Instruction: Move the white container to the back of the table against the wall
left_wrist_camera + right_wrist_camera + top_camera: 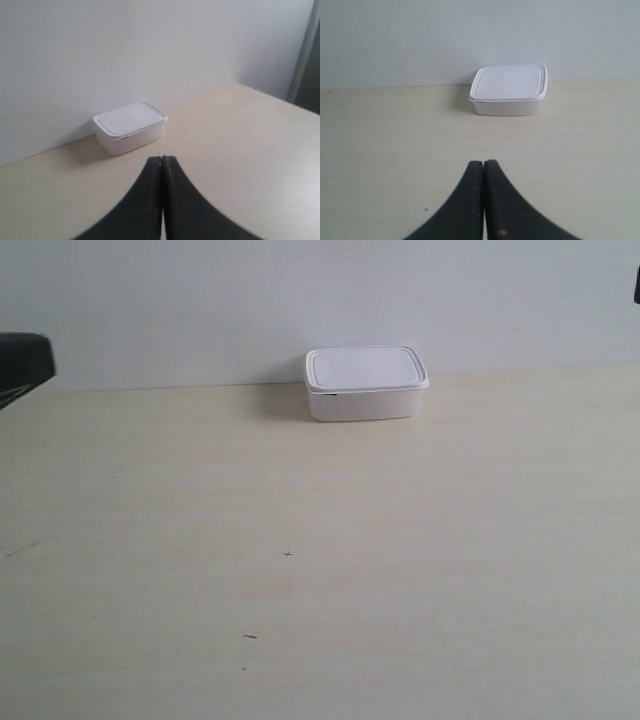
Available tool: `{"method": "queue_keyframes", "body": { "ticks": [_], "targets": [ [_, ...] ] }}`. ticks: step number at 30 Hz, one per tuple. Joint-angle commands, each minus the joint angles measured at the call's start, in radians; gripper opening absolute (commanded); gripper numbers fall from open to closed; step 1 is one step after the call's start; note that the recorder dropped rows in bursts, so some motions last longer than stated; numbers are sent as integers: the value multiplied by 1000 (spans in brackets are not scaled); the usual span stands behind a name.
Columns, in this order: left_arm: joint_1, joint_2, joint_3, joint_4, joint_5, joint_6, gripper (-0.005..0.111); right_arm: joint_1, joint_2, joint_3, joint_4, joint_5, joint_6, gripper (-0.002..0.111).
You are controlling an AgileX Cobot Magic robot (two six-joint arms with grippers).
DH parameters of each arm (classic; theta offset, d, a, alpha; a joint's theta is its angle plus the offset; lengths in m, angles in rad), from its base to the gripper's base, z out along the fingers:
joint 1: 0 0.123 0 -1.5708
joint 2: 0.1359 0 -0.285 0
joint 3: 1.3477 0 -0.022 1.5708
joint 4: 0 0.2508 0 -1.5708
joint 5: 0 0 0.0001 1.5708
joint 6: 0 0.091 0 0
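Right hand [483, 164] pinched together, white container [509, 90] ahead.

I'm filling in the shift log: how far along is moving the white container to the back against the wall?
Done, it seems: the white container, lid on, sits at the back of the table by the wall; whether it touches the wall cannot be told. In hand: nothing. The left gripper and right gripper are shut, empty and apart from it. Left: likely nothing.
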Motion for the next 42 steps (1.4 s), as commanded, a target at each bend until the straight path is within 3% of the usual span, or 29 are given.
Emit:
{"method": "queue_keyframes", "body": {
  "ticks": [1,9,17,42],
  "targets": [
    [-3,-157,119,-6,-75,-35,0,-2,-129,94,-3,-39,-42,0],
    [-3,-276,204,2,-91,-35,0,-2,-281,342,65,-154,-84,0],
    [0,-238,204,29,-184,-28,0,-2,-235,507,221,-457,-108,0],
    [0,-168,204,29,-177,-28,0,24,-182,516,223,-520,-131,0]
  ]
}}
